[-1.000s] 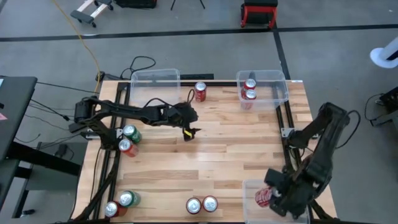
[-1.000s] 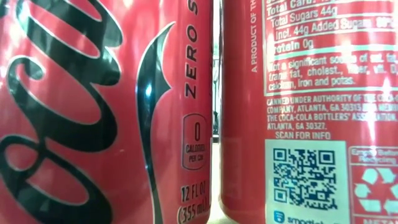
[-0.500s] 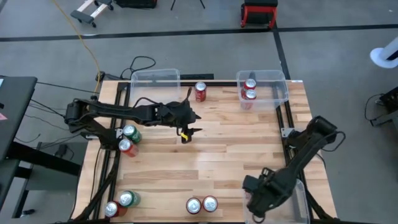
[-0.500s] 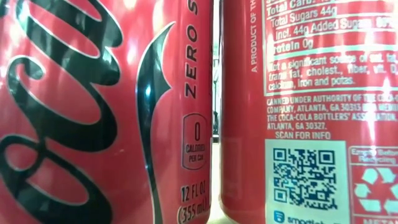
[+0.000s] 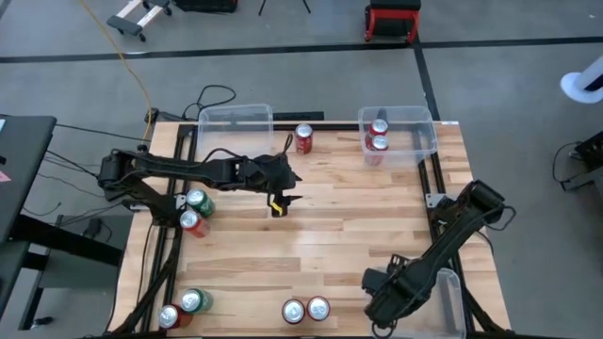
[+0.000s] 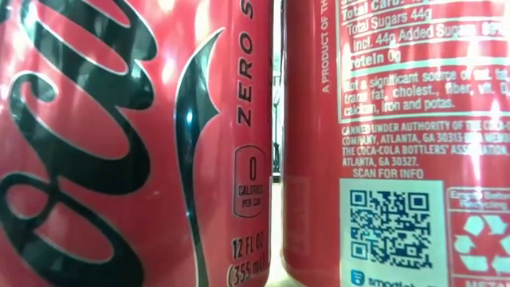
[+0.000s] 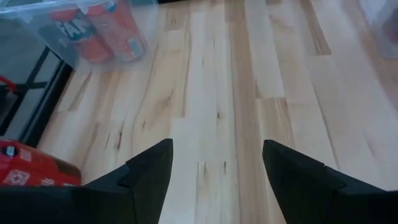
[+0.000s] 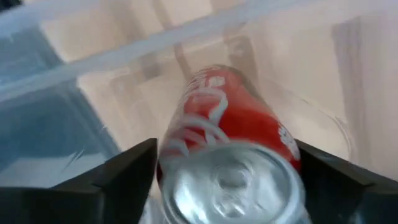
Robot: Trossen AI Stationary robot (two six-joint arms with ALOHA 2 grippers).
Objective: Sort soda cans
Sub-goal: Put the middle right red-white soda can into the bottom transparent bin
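Soda cans stand scattered on the table [image 5: 358, 217]: two in the far right bin [image 5: 419, 127], others loose. Risk: one red can [image 8: 233, 155] lies between the right gripper's [image 8: 227, 186] spread fingers at the near right bin [image 5: 450, 292]; withdrawing carelessly could drag or tip it. Fingers wide, seemingly released, not clamping. Left gripper [image 7: 214, 171] hovers mid-table, parted, empty.

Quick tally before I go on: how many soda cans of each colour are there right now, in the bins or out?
Red soda cans: 8, one of them showing only in the right wrist view
Green soda cans: 2
Total: 10
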